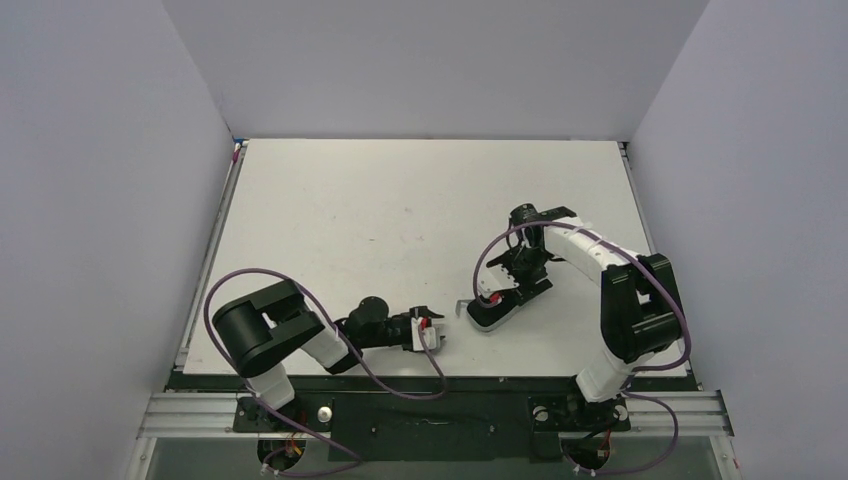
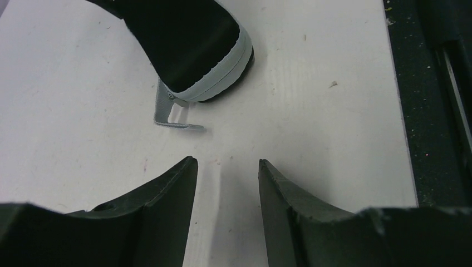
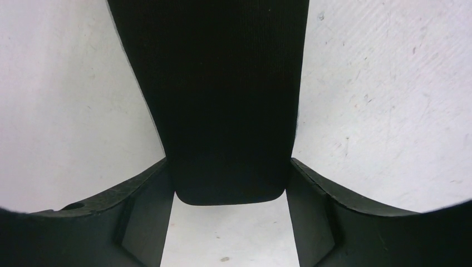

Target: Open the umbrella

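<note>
The umbrella shows in every view. It is the only object, folded into a black-and-grey oblong lying on the white table point(image 1: 400, 220), front right of centre. A small grey loop point(image 1: 462, 305) sticks out of its near-left end. My right gripper point(image 1: 515, 280) reaches down over the umbrella. In the right wrist view the umbrella's black end point(image 3: 222, 83) fills the gap of the right gripper point(image 3: 229, 161), and both fingers touch its sides. My left gripper point(image 1: 432, 332) lies low on the table, pointing at the umbrella point(image 2: 189, 39) and loop point(image 2: 170, 114). This left gripper point(image 2: 225, 162) is open and empty.
Grey walls close the table on the left, back and right. A black rail point(image 1: 420, 385) runs along the near edge by the arm bases, and it also shows as a dark strip point(image 2: 439, 111) in the left wrist view.
</note>
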`<control>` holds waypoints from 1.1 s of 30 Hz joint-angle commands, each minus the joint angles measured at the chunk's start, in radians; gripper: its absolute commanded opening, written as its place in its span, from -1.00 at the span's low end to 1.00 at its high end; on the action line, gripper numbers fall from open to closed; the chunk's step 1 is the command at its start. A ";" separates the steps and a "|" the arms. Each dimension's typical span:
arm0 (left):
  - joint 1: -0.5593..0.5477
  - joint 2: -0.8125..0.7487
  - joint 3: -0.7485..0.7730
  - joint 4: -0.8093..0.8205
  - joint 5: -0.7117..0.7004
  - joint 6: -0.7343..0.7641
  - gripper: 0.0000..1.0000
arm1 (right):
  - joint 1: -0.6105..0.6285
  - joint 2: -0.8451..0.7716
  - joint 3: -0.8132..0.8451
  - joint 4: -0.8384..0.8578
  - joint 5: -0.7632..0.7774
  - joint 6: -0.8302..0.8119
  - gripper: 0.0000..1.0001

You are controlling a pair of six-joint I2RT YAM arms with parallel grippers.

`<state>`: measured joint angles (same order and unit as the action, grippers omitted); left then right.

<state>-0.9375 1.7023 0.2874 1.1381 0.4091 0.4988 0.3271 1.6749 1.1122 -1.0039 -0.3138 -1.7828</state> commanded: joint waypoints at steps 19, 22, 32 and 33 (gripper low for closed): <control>-0.116 0.142 0.120 0.144 0.014 0.005 -0.44 | 0.070 -0.100 -0.152 0.186 -0.059 -0.221 -0.18; -0.114 0.183 0.117 0.155 -0.009 0.017 -0.50 | 0.070 -0.119 -0.184 0.186 -0.066 -0.277 -0.20; -0.050 0.228 0.152 0.136 -0.027 0.008 -0.53 | 0.074 -0.122 -0.209 0.146 -0.107 -0.419 -0.21; -0.043 0.237 0.157 0.136 -0.025 0.007 -0.53 | 0.075 -0.122 -0.207 0.144 -0.108 -0.421 -0.21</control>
<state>-1.0061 1.9106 0.4038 1.2430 0.3874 0.5106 0.3878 1.5349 0.9401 -0.8074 -0.3328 -2.0472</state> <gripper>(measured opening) 0.235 0.607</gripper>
